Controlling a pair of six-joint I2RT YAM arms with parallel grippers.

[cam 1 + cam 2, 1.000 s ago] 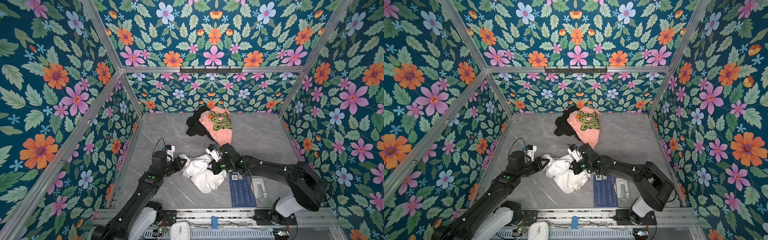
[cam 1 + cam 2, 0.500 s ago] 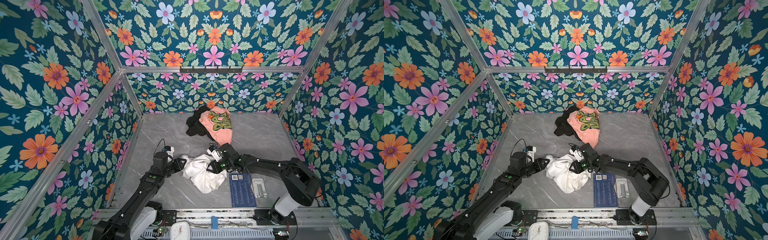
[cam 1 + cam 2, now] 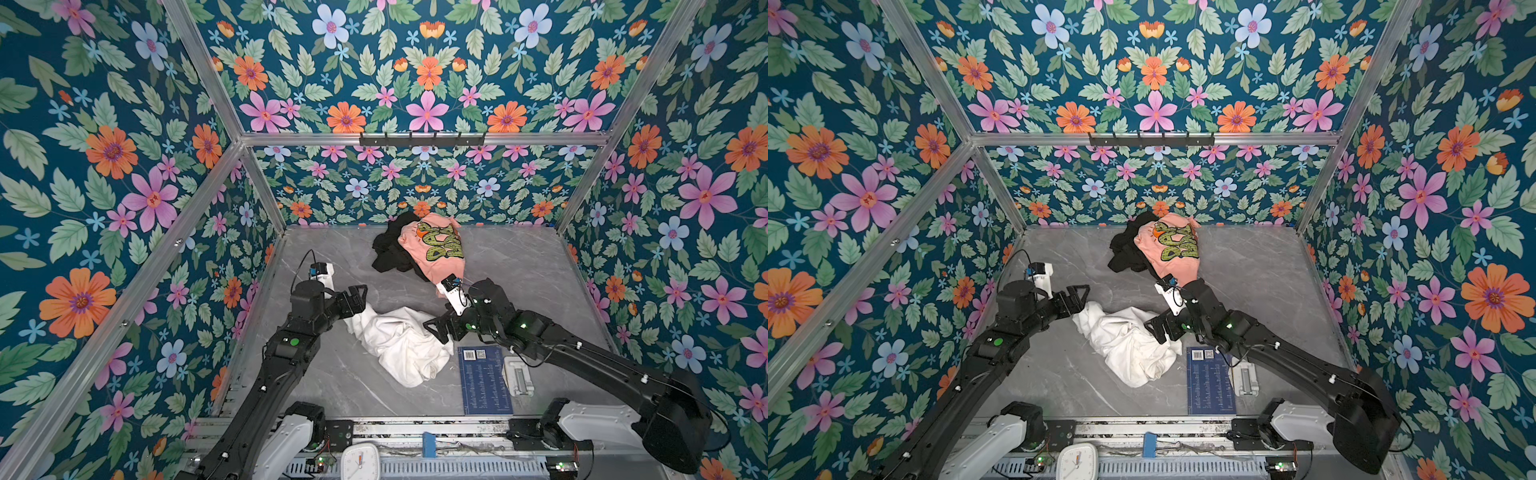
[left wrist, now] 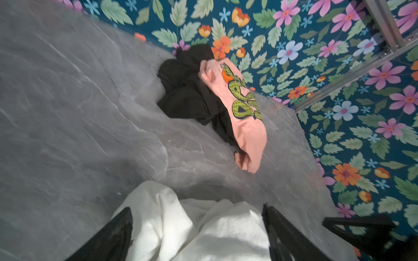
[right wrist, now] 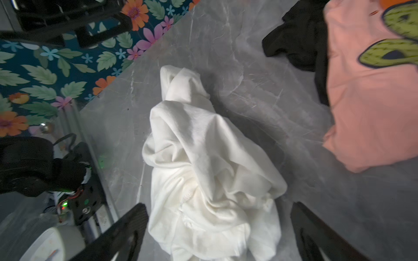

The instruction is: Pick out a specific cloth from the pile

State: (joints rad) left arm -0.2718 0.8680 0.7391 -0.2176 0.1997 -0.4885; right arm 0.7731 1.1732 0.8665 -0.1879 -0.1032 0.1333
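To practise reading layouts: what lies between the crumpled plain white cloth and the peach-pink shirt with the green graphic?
Bare grey marbled tabletop only, between white cloth and peach-pink shirt; left wrist view shows it.

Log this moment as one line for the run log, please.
cloth: crumpled on table, apart from pile | left gripper: open, at cloth's left edge | right gripper: open, at cloth's right edge | held: nothing
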